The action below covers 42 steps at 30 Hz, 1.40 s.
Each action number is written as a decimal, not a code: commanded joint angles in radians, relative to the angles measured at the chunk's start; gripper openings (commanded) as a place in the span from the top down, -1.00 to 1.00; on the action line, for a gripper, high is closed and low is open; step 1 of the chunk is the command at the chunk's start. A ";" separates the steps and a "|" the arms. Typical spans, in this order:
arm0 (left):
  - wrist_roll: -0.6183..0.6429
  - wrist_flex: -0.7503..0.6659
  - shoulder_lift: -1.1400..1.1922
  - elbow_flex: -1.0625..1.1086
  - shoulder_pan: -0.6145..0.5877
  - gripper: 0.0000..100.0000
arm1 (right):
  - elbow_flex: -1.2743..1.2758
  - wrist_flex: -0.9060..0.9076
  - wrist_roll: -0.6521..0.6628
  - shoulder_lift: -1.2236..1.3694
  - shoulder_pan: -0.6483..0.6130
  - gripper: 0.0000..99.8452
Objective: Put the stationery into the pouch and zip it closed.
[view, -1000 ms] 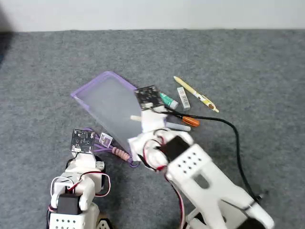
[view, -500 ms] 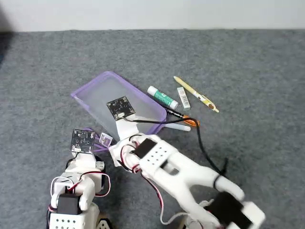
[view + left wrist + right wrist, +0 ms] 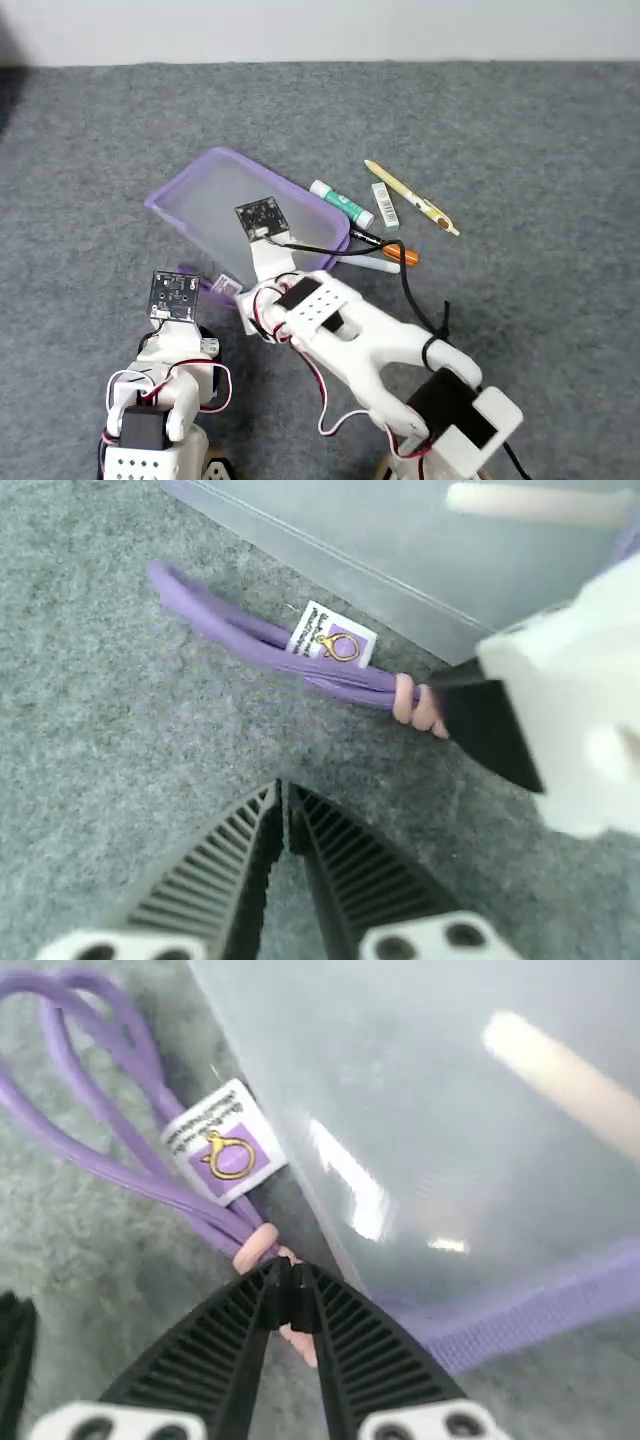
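Observation:
The purple pouch with a clear side lies left of centre, and a pale stick shows through it. Its purple strap with a white tag ends in a pink zip pull at the near corner. My right gripper is shut on that pull. My left gripper is shut on nothing, low over the carpet just short of the strap. To the right of the pouch lie a green glue stick, a small eraser, a yellow pen and an orange-tipped pen.
Grey carpet covers the table, with a pale wall along the far edge. The right arm's black cable loops over the orange-tipped pen. The right arm's white body stretches over the near middle.
The right arm swung left from beside the stationery to the pouch's near corner and came down at the pink pull. The pouch shifted slightly. The left arm stayed still.

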 commanded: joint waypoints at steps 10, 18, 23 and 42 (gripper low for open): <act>-0.012 -0.012 -0.011 -0.019 0.000 0.97 | -0.002 0.415 0.523 -0.114 0.173 0.98; -0.012 -0.012 -0.011 -0.019 0.000 0.97 | -0.002 0.613 0.713 -0.203 0.312 0.98; -0.012 -0.012 -0.011 -0.019 0.000 0.97 | -0.002 0.739 0.730 -0.328 0.375 0.98; -0.012 -0.012 -0.011 -0.019 0.000 0.97 | 0.012 0.860 0.608 -0.595 0.320 0.97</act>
